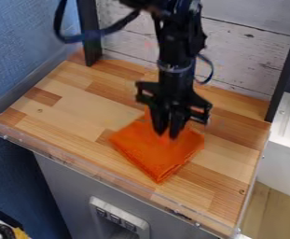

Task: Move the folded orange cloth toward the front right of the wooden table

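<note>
The black gripper (167,132) hangs down over the middle of the wooden work surface, with its tip at the upper part of an orange cloth (155,161). The cloth lies folded in a rough diamond, one corner pointing to the near edge. A small raised bit of orange shows just left of the gripper. Whether the cloth is gripped or only touched cannot be told, since the gripper hides that part of it.
A low clear rim (79,164) runs along the front edge of the wooden surface (79,112). Dark posts (90,30) stand at the back left and right, before a whitewashed plank wall (246,51). A black cable loops at the upper left.
</note>
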You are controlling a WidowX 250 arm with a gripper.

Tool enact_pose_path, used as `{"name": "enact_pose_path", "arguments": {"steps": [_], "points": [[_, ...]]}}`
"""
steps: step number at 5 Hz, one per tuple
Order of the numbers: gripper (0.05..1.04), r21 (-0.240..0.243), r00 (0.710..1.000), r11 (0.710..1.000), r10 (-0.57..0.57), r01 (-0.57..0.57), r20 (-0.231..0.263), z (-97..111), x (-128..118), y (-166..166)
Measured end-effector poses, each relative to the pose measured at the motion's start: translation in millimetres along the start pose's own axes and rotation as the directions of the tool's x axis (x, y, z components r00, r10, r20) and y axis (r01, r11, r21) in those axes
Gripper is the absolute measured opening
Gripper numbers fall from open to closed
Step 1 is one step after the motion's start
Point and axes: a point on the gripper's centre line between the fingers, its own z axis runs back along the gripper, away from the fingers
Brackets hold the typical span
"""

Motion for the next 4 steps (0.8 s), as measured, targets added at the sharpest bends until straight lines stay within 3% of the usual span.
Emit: {"name": "enact_pose_path", "arguments": {"steps": [1,2,4], "points": [[0.761,-0.003,1.0,1.0,-0.004,0.004,0.029,23,21,-2],[0.991,-0.003,1.0,1.0,-0.015,0.015,0.023,31,38,-4],[0.999,-0.003,1.0,1.0,-0.008,0.008,0.006,30,61,-2]]}}
